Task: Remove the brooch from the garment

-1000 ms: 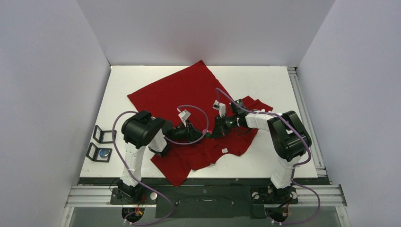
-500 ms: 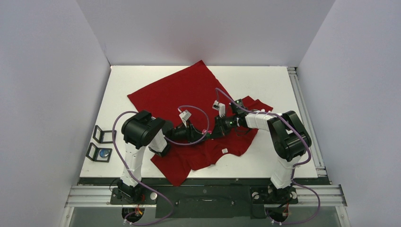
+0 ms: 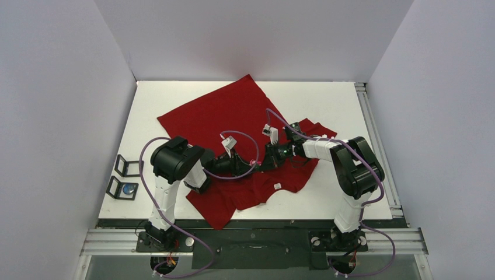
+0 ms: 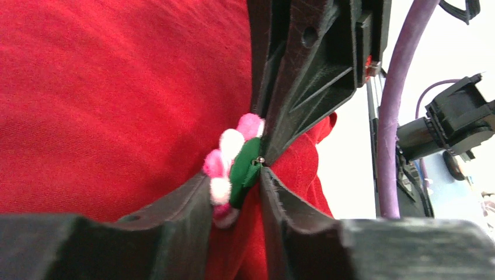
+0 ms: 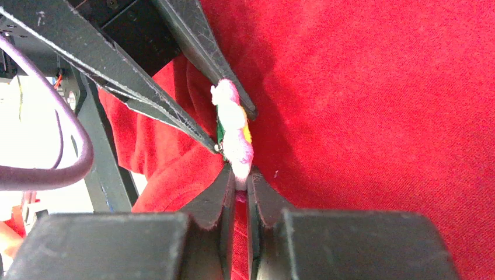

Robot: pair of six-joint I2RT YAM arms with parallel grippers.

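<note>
The brooch (image 4: pixel 232 165) — fuzzy pink and white petals, yellow centre, green back — stands edge-on against the garment (image 3: pixel 219 111), a dark-red T-shirt lying spread and rumpled, near its middle.

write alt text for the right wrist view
A pink flower brooch stands edge-on against a red shirt. The right fingers pinch its lower petal from below, while the left fingers reach in from upper left and close on its middle.

White table (image 3: pixel 333 99), grey walls (image 3: pixel 58 105) around. Left edge: two small black frames (image 3: pixel 128 165), nearer one (image 3: pixel 116 188) holding blue disc (image 3: pixel 129 188). Metal rail (image 3: pixel 378 149) along right edge.
</note>
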